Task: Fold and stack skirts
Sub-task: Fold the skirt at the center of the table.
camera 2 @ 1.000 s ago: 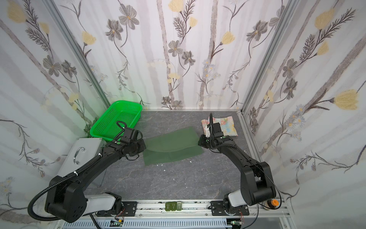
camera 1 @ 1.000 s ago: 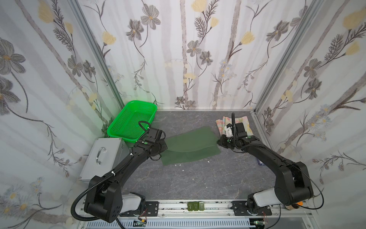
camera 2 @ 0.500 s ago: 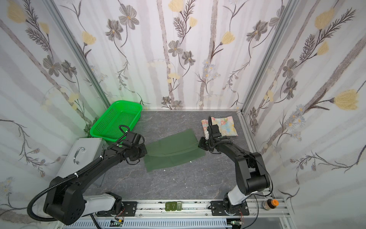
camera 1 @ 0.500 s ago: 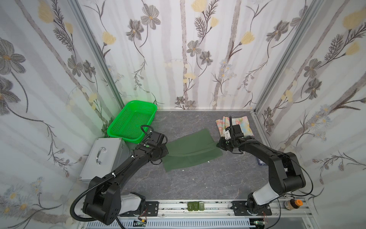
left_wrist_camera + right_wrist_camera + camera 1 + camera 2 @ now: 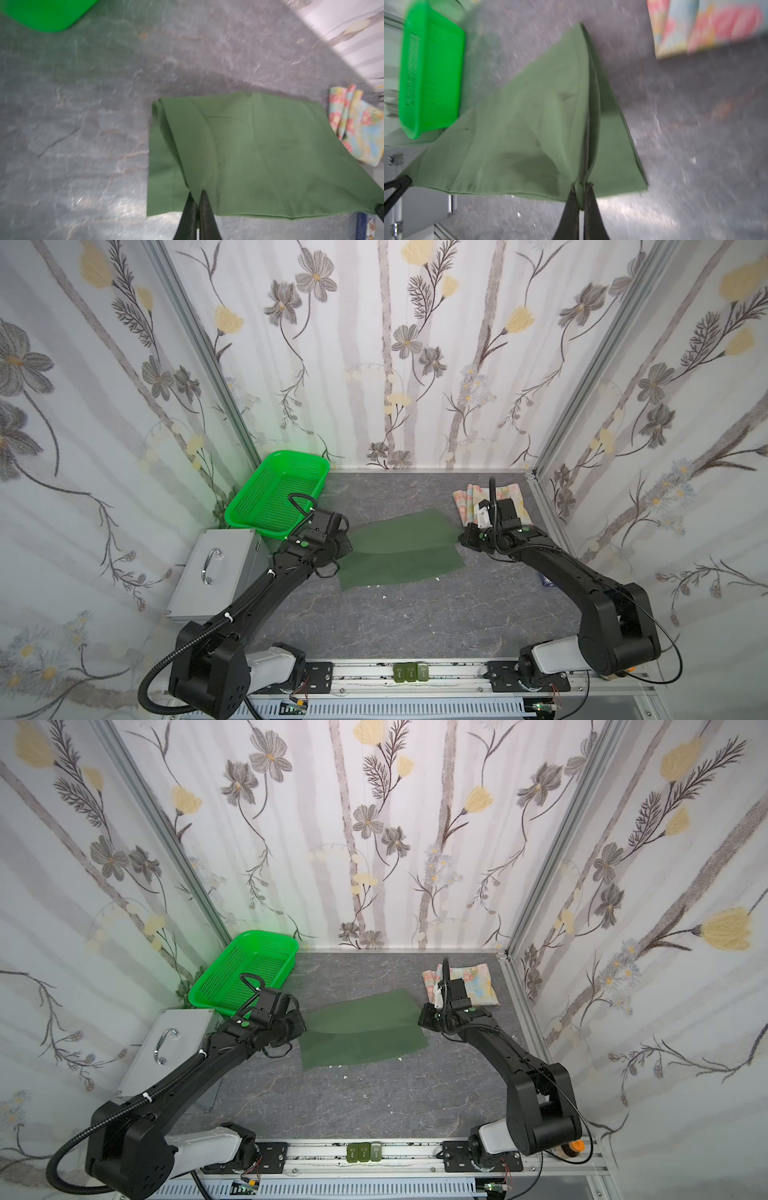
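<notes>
Both grippers are clamping the dark green skirt (image 5: 399,562), which is sitting centre frame in both top views on the grey table (image 5: 415,622).

Left gripper (image 5: 345,545) is pinching the skirt's left edge. The left wrist view is showing its jaws closed on a raised fold of the cloth (image 5: 270,155).

Right gripper (image 5: 462,537) is pinching the right edge. The right wrist view is showing cloth bunched between its closed jaws.

The upper layer is hanging between the two grippers and sagging over the lower layer, which is lying flat.

The floral skirt (image 5: 478,982) is lying folded at the upper right of the tabletop, just behind the right wrist and partly hidden by it. Can't tell if it is touching the green one.

The green basket (image 5: 291,456) is sitting at the upper left of the tabletop, with a metal case (image 5: 216,568) just below it.
</notes>
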You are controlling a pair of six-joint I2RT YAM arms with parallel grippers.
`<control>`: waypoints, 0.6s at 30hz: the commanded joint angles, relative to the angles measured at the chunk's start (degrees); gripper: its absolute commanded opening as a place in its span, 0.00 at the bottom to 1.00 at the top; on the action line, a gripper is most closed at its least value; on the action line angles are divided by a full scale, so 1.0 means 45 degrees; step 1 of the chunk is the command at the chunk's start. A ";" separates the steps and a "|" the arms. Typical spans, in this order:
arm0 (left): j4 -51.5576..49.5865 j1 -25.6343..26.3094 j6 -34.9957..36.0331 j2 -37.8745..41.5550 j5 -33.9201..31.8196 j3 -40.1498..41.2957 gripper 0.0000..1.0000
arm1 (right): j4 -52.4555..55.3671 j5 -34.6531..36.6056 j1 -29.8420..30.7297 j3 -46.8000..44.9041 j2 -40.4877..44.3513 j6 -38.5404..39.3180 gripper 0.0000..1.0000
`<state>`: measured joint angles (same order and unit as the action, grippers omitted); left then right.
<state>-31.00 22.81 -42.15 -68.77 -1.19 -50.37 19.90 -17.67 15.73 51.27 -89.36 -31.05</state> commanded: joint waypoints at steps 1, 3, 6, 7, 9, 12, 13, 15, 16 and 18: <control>0.0113 0.0008 -0.0902 0.0945 -0.0171 0.0788 0.00 | -0.0731 0.0258 -0.0090 -0.0890 0.0634 -0.0204 0.00; 0.0123 0.0010 -0.0985 0.1250 0.0001 0.1176 0.00 | -0.0727 0.0178 -0.0096 -0.1164 0.0889 -0.0293 0.00; 0.0150 0.0176 -0.1146 0.1087 0.0352 0.1778 0.00 | -0.0684 0.0296 -0.0169 -0.1226 0.0596 -0.0162 0.00; 0.0161 0.0349 -0.1217 0.0916 0.0379 0.1906 0.00 | -0.0719 0.0255 -0.0212 -0.1217 0.0358 -0.0086 0.00; 0.0132 0.0691 -0.1224 0.0670 0.0400 0.1950 0.00 | -0.0893 0.0197 -0.0232 -0.1159 -0.0035 -0.0065 0.00; 0.0152 0.1310 -0.1344 0.0673 0.0250 0.2008 0.00 | -0.1173 0.0210 -0.0243 -0.1244 -0.0357 0.0032 0.00; 0.0161 0.1473 -0.1519 0.0627 0.0156 0.2097 0.00 | -0.1322 0.0233 -0.0262 -0.1237 -0.0815 0.0063 0.00; 0.0173 0.1719 -0.1658 0.0381 0.0085 0.2170 0.00 | -0.1519 0.0183 -0.0315 -0.0949 -0.1281 0.0064 0.00; 0.0178 0.1841 -0.1747 0.0244 0.0023 0.2170 0.00 | -0.1502 0.0055 -0.0311 -0.0650 -0.1459 0.0123 0.00; 0.0180 0.2172 -0.1981 0.0091 -0.0202 0.2097 0.00 | -0.1416 -0.0036 -0.0296 -0.0023 -0.1538 0.0283 0.00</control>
<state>-30.26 31.51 -48.77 -67.79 0.10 -40.80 16.93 -17.45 14.35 48.38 -95.77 -30.98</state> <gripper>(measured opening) 0.051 0.054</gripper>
